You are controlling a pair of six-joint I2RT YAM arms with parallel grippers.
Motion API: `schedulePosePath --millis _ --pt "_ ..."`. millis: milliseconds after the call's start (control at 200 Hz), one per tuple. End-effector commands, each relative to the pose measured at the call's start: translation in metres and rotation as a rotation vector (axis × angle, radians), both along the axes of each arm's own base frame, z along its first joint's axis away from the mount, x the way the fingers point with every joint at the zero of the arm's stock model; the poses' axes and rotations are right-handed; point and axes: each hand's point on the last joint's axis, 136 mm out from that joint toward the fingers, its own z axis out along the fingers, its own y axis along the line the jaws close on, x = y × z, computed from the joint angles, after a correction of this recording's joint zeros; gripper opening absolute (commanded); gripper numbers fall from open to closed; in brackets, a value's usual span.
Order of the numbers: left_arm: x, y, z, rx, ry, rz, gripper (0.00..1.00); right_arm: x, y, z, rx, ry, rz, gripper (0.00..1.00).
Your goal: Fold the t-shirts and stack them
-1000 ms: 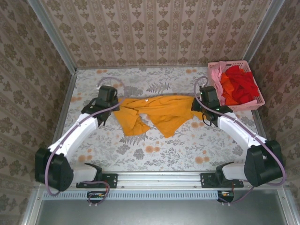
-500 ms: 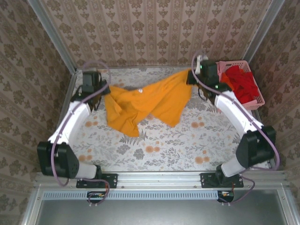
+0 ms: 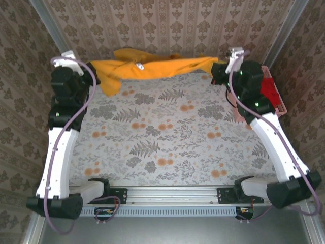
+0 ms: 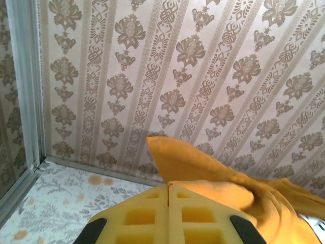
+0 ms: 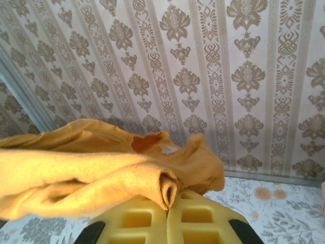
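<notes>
A soft orange-yellow cotton t-shirt [image 5: 96, 170] is being pinched between the closed yellow fingers of the right gripper [image 5: 166, 207], its bunched cloth being held out leftward of them, with striped floral wallpaper [image 5: 213, 66] beyond.

We've got the t-shirt [image 3: 152, 68] strung across the far side, up above the table [image 3: 167, 132], running from 10 o'clock to 2 o'clock in front of the back wall [image 3: 167, 25]. Its left end is pinched between the left fingers [image 4: 134, 216] at 10, its right end between the right fingers [image 5: 200, 216] at 2. Just right of the right arm [image 3: 269, 132] sits the basket [image 3: 279, 104], with more t-shirts [image 3: 268, 94] inside.
</notes>
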Motion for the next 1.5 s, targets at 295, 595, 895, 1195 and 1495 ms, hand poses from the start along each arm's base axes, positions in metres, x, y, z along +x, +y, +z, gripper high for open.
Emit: schedulePosePath --millis 295,595,895,1195,1495 --pt "-0.01 -0.003 -0.217 -0.045 0.499 0.005 1.0 -0.029 -0.004 -0.192 -0.046 0.449 -0.02 0.97" --pt "-0.065 0.015 -0.321 -0.088 0.775 0.167 1.0 -0.039 0.026 -0.273 -0.074 0.647 0.036 0.97" --pt "-0.092 0.005 -0.375 -0.262 0.872 0.255 1.0 -0.022 0.011 -0.34 -0.092 0.856 -0.15 0.77" --pt "-0.092 0.007 -0.399 -0.303 0.92 0.329 0.82 -0.011 0.024 -0.363 0.005 0.933 -0.116 0.37" --pt "-0.083 0.013 -0.399 -0.256 0.919 0.355 0.15 -0.003 0.028 -0.343 0.034 0.869 -0.098 0.0"
